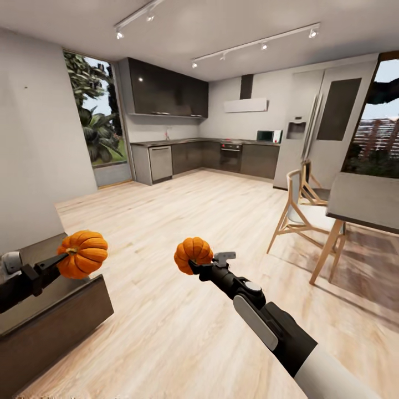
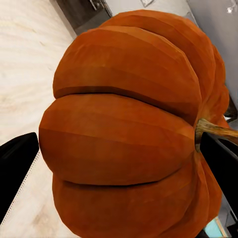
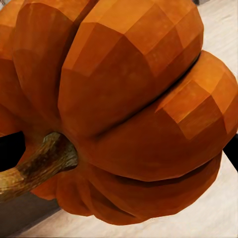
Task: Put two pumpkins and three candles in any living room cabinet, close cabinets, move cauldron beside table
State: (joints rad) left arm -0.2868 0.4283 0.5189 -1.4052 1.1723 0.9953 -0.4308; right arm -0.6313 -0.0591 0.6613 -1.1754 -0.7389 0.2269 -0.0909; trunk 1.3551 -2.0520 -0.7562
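I've got 2 pumpkins airborne: left tool (image 1: 65, 260) clenched on the left pumpkin (image 1: 83, 254) above the dark cabinet (image 1: 52, 316); right tool (image 1: 195, 266) gripping the right pumpkin (image 1: 192, 253) over wood floor (image 1: 183, 221).

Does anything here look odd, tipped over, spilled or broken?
Nothing is spilled or broken. The one unusual thing: each gripper carries a pumpkin in the air, the left gripper one pumpkin, the right gripper the other pumpkin. The chairs stand upright.
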